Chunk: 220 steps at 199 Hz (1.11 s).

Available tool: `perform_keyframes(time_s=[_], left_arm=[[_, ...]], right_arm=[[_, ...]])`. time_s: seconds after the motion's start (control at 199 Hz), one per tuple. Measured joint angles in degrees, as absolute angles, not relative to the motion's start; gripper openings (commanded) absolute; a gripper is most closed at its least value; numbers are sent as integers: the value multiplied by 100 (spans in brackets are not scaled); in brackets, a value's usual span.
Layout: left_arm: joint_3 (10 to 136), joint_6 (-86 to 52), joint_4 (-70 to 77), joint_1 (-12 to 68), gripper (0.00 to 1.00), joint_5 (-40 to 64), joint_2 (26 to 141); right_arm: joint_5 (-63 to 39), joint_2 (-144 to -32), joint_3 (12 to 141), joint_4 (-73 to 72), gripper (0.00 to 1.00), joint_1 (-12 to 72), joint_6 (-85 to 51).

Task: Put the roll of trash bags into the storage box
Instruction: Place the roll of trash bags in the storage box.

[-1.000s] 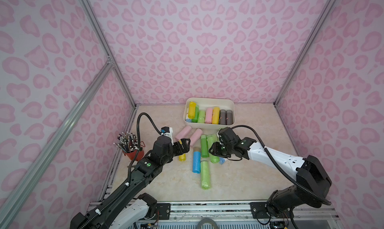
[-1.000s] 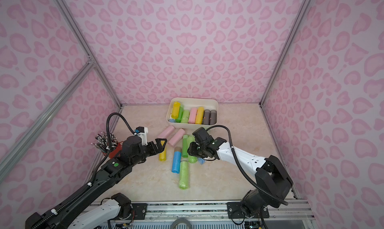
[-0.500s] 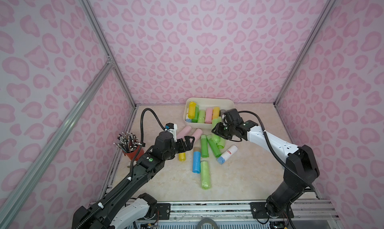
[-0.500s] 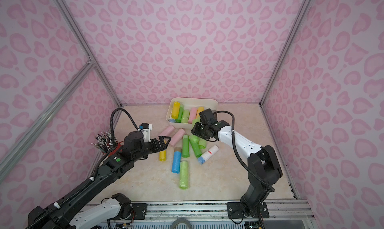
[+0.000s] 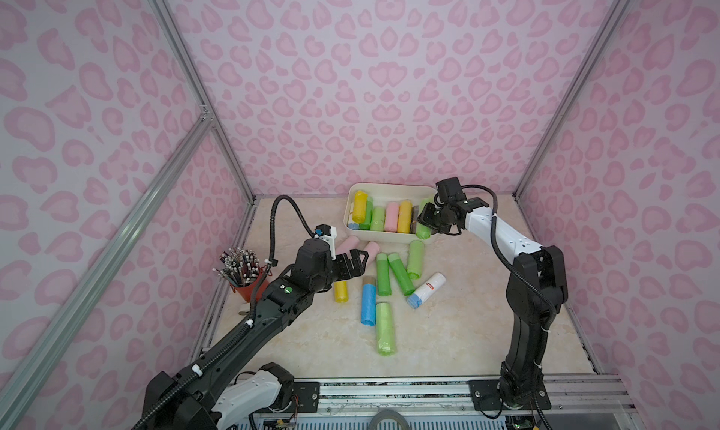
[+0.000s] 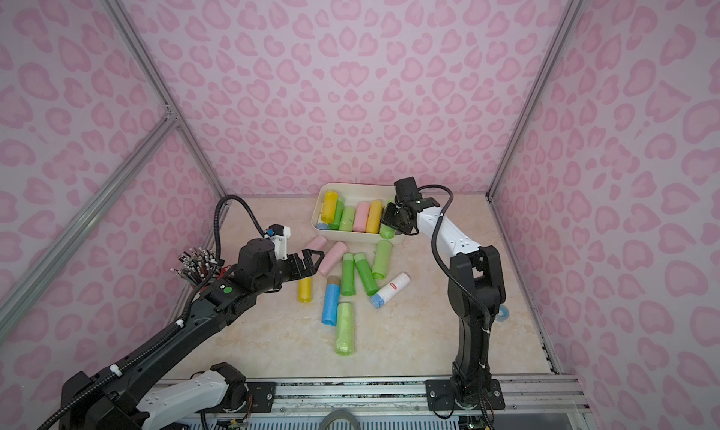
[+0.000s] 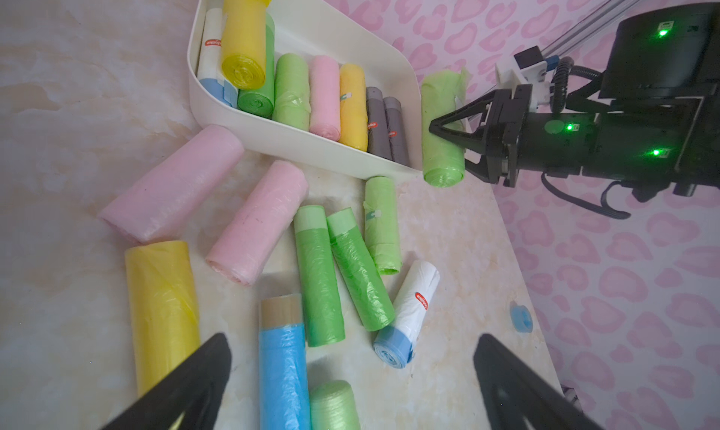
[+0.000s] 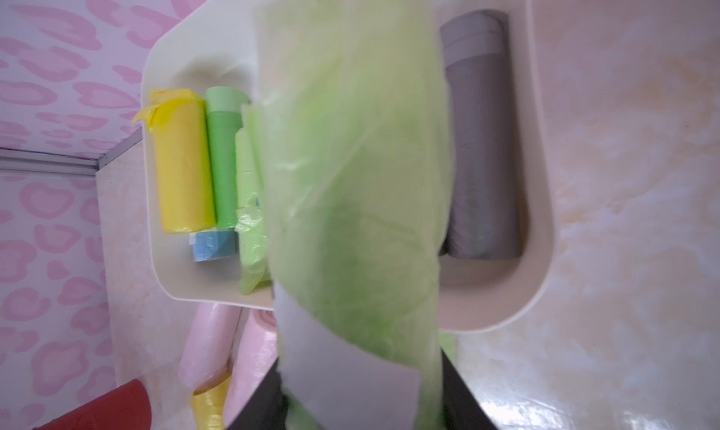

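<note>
**A:** What's the room like?

**B:** It's a booth. The walls [image 5: 389,77] are papered in pink heart-shaped blotches, with aluminium frame posts [image 5: 187,69] at the corners. The tabletop [image 5: 448,330] is cream with a marble look, and a metal rail [image 5: 389,389] runs along its front edge.

**A:** Where's the storage box?

**B:** The cream storage box [image 5: 383,236] sits at the back of the tabletop, near the rear wall. Yellow, green and pink rolls and two grey rolls [image 7: 385,128] lie side by side in it.

**A:** And the roll in play?

**B:** The right gripper [image 5: 429,221] is clamped across a light green roll of trash bags [image 7: 440,96]. It holds the roll in the air over the box's right end, beside the grey rolls.

**A:** The other arm?

**B:** The left gripper [image 5: 355,265] hangs empty with its jaws spread wide above the loose rolls [image 5: 383,326]. Those lie scattered in front of the box: pink, yellow, blue, green and one white. A red cup of pencils [image 5: 249,287] stands at the left edge.
</note>
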<state>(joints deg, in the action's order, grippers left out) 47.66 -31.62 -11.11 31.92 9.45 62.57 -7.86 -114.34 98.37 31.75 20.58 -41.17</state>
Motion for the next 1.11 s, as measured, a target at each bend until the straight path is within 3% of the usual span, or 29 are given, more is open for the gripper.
perform_keyframes(time_s=[0.423,0.549,0.75,0.881,1.108], left_arm=[[5363,-3096,-1127,3269,100,1037,6956],[5450,-3100,-1127,3371,100,1035,7087],[5627,-3107,-1238,3548,100,963,7258],[5712,-3144,-1253,3634,100,858,7273],[5819,-3151,-1374,3736,100,644,7273]], right_arm=[[-467,-12818,11380,3732,50,1761,-3378],[-489,-13131,11795,3826,74,1747,-3317],[-495,-13264,12217,4053,100,1734,-3188],[-552,-12993,12101,4152,90,1737,-3098],[-596,-11917,11194,4143,89,1815,-2976]])
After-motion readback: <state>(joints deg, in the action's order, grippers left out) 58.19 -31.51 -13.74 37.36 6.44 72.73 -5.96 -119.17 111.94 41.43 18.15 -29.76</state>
